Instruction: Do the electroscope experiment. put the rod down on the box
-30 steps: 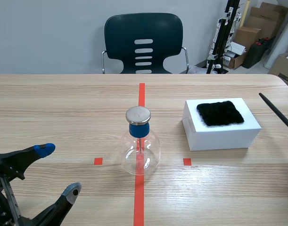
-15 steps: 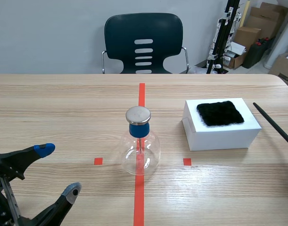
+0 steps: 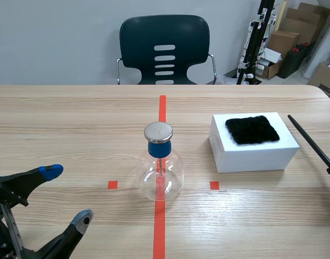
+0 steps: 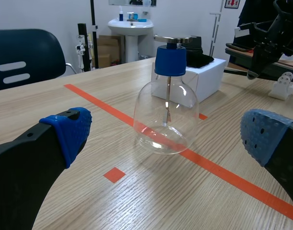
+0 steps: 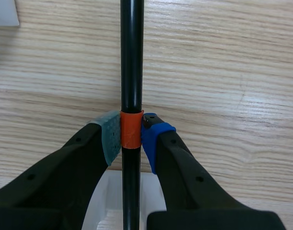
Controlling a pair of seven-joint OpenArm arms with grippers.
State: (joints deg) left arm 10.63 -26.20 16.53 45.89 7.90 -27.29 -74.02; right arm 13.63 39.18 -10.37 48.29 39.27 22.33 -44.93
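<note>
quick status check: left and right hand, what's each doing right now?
Left hand: open, empty.
Right hand: closed on the black rod.

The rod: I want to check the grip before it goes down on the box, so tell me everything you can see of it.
The rod is thin, straight, glossy black, with one orange band. The right arm's fingers are shut on it at that band, a pad on each side. In the scene view it slants above the table just right of the white box, not yet on it. Only the pads seem to touch it.
</note>
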